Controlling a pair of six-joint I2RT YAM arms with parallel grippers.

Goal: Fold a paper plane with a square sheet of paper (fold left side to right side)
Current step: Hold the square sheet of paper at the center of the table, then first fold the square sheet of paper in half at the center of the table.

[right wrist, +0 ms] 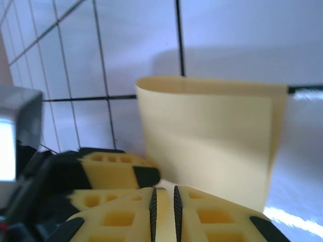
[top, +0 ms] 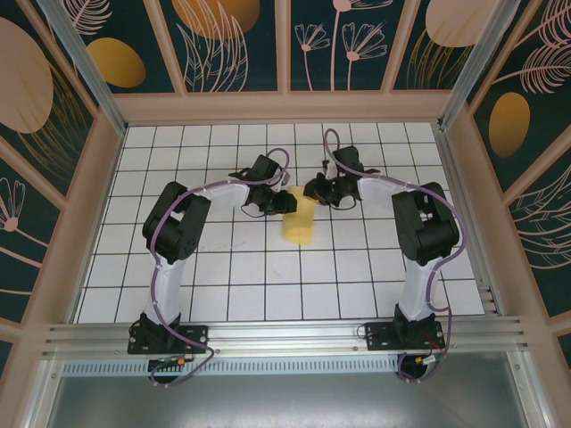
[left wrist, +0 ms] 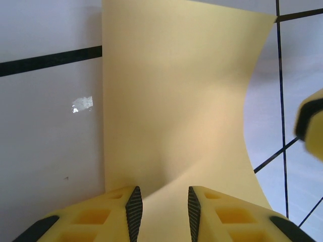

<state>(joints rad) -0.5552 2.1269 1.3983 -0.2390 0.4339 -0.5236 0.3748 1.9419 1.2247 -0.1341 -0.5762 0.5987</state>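
The square sheet of paper (top: 298, 225) is pale yellow and lies near the middle of the white grid table, curled over on itself into a loop. In the right wrist view the paper (right wrist: 212, 136) rises as a rounded fold, and my right gripper (right wrist: 164, 194) is closing just short of its near edge, a thin strip showing between the pads. My left gripper (left wrist: 164, 194) is part shut on the paper (left wrist: 176, 101), its pads apart with the bulging sheet passing between them. From above, the left gripper (top: 284, 203) and right gripper (top: 317, 192) meet at the paper's far end.
The white grid table (top: 223, 276) is walled by a beige frame, with a metal rail (top: 285, 337) at the near edge. The left gripper's fingers (right wrist: 116, 169) sit just beside my right one. A small white scuff (left wrist: 82, 104) marks a tile.
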